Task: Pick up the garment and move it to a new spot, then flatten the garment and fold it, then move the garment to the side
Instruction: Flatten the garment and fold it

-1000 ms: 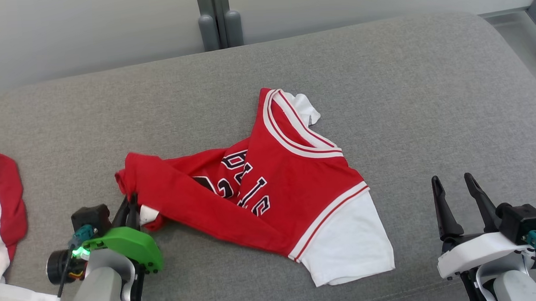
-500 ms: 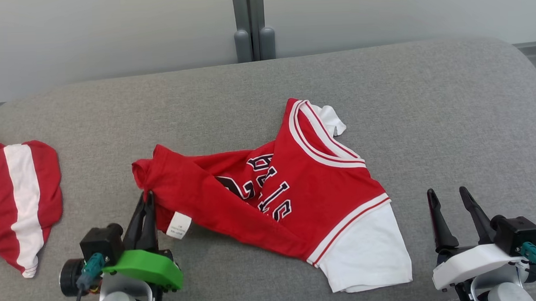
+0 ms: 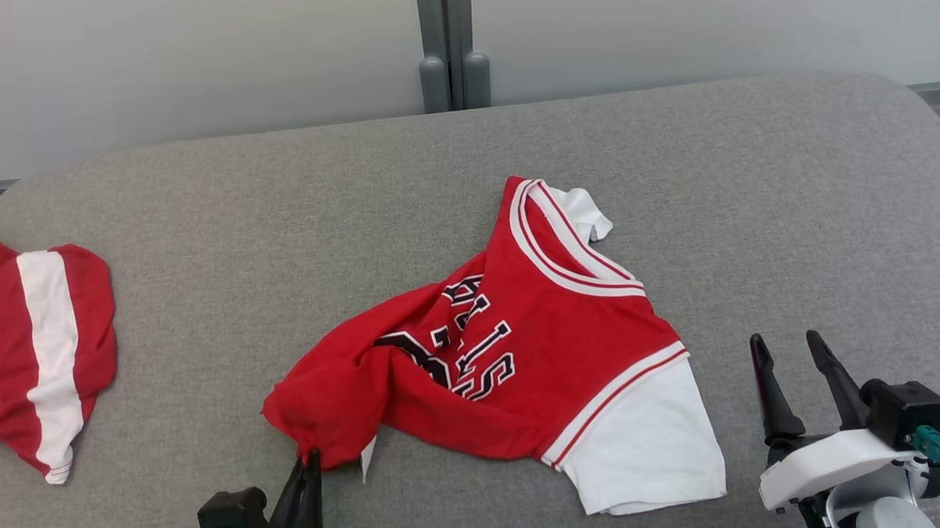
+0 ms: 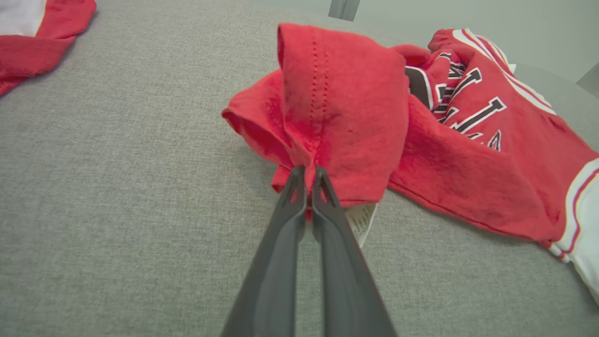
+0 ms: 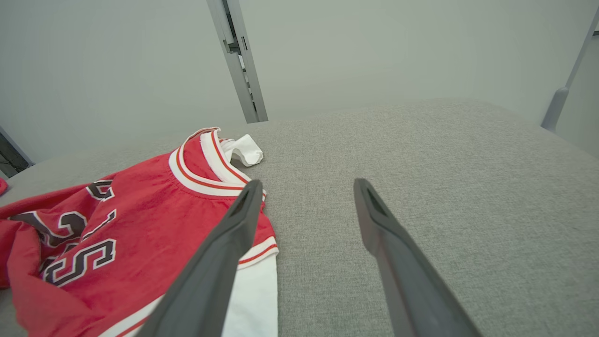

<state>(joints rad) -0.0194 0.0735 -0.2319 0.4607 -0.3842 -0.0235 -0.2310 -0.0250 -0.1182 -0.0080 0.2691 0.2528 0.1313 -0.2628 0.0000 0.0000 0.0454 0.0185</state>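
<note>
**Left pinch on the jersey's corner, right arm idle**

Head view: your red short-sleeved jersey with white sleeves and black lettering (image 3: 520, 348) lies crumpled near the middle of the grey woven cushion (image 3: 204, 265). Its collar points to the far side and one white sleeve is spread flat toward the near edge. Your left gripper (image 3: 311, 461) sits at the near edge, its two dark fingers pressed together on the jersey's bunched red corner, the left end. I judge the grip is there so you can drag or lift the cloth by one corner to a new spot. Your right gripper (image 3: 785, 343) stands well apart, to the right of the white sleeve, fingers spread and holding nothing. A second red garment with a white stripe (image 3: 43, 349) lies apart at the far left.

Left wrist view: the fingertips meet on a fold of red cloth at the hem, which tents up above them. A white care label (image 4: 362, 220) hangs just beside the right finger. The rest of the jersey trails off to the right.

Right wrist view: the fingers stand wide over bare cushion. The jersey lies to their left, its striped sleeve band passing behind the left finger, its end showing between the two.
</note>
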